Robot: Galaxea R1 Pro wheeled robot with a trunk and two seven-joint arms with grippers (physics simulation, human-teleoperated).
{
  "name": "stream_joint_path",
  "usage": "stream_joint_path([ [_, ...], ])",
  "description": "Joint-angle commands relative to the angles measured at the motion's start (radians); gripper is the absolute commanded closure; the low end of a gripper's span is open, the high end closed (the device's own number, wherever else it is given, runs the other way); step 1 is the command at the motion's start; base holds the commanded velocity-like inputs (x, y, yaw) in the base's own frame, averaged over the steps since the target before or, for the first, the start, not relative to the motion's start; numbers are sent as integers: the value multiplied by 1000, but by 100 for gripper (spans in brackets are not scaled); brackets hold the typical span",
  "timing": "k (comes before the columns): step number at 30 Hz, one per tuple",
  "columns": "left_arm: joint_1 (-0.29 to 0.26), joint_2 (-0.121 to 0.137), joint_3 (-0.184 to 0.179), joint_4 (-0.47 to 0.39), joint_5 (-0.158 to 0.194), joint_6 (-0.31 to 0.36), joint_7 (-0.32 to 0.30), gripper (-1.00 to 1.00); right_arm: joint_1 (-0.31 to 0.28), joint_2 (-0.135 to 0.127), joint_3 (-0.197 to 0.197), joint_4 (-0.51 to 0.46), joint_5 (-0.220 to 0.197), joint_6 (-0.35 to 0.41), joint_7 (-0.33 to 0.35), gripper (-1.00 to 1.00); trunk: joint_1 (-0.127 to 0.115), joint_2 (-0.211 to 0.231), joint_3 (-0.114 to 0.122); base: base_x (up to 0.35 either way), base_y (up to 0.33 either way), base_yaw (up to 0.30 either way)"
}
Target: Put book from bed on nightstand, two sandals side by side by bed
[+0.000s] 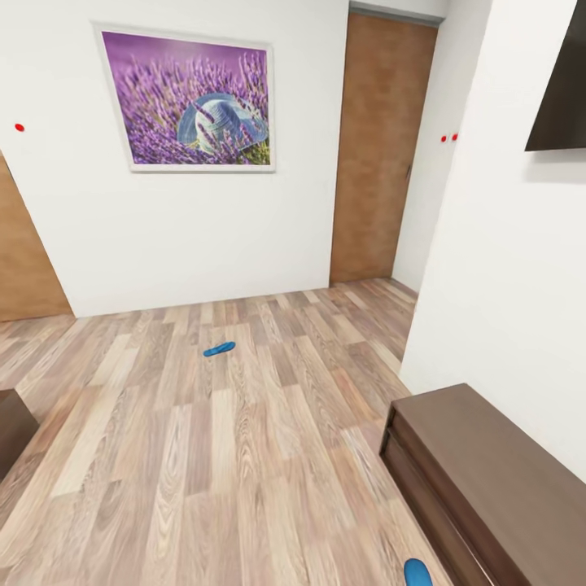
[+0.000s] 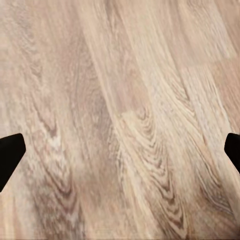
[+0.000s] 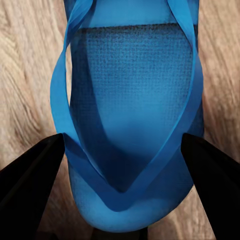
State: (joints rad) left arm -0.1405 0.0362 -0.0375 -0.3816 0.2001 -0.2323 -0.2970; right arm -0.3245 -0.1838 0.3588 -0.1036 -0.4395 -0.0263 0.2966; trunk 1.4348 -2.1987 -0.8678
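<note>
In the head view, one blue sandal (image 1: 219, 349) was seen lying alone on the plank floor (image 1: 244, 456), well out from the white wall bearing a lavender picture (image 1: 189, 98) and towards the middle of the open boards. Its long axis ran slantwise, one end angled up towards the brown door (image 1: 377, 150); toe and heel could not be told apart at that size. A second sandal (image 1: 417, 573) was cut off by the view's bottom edge, just beside the near end of the dark bench (image 1: 496, 480). A dark corner of furniture (image 1: 12, 427) was caught at the view's left edge; what it was could not be told.

In the left wrist view, the left gripper (image 2: 120, 152) was shown with its fingers (image 2: 10, 152) spread wide over bare boards, nothing between them.

In the right wrist view, the second sandal (image 3: 132, 115) was seen close up, sole down, straps uppermost. Its long axis ran along the gripper's line of sight, the straps meeting at the toe post, at the rounded end nearest the camera. The right gripper (image 3: 120, 175) was framed with its dark fingers (image 3: 30, 180) apart, one either side of that end, gripping the sandal.

Carrying the second sandal appeared to be the step in hand. It would be best done by the fingers being kept closed across the narrow width, and the sandal kept level.
</note>
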Motion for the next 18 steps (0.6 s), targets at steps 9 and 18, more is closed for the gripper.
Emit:
stream_joint_path([
  [9,-1,1,-4,1,11,-1,-3,-100,-1,0,8,1,-10,-3,1,100,0,0,-1,329,127,0],
  [18,-1,1,-4,1,12,-1,-2,-100,-1,0,8,1,-10,-3,1,100,0,0,-1,327,111,0],
])
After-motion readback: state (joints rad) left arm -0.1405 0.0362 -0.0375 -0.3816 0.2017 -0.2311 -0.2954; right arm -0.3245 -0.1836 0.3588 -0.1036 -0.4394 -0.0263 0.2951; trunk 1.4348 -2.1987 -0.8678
